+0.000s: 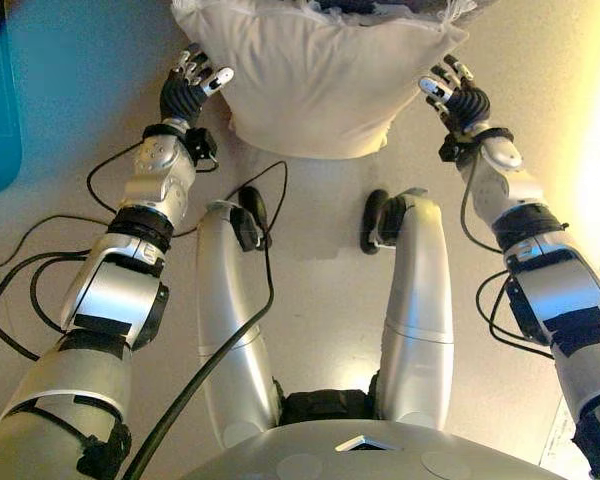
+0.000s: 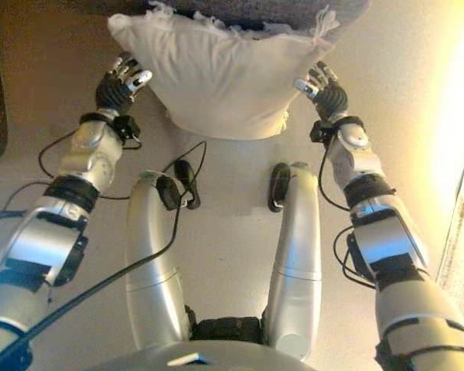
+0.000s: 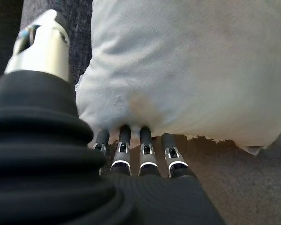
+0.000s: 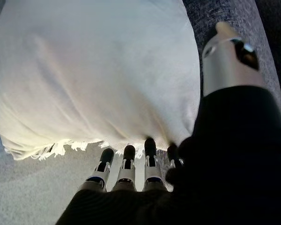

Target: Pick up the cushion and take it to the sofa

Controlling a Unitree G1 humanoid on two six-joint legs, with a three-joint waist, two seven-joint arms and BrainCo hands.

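The cushion (image 1: 315, 75), white with a frayed fringe along its edges, is resting between our two open hands, its far edge meeting the dark grey sofa (image 2: 247, 9), which is cut off at the top of the head views, so we are seeing only a strip of it. Starting on the left, our left hand (image 1: 190, 85) is open beside the cushion's left side; in its wrist view the fingers (image 3: 124, 140) are reaching straight out with their dark tips just at the cushion's edge, the thumb (image 3: 42, 44) standing apart above. We are not carrying it yet. On the right, our right hand (image 1: 455, 95) is mirroring this, its straight fingers (image 4: 129, 157) reaching beside the cushion's right side, tips in view at the cloth's edge, thumb (image 4: 229, 56) raised clear.
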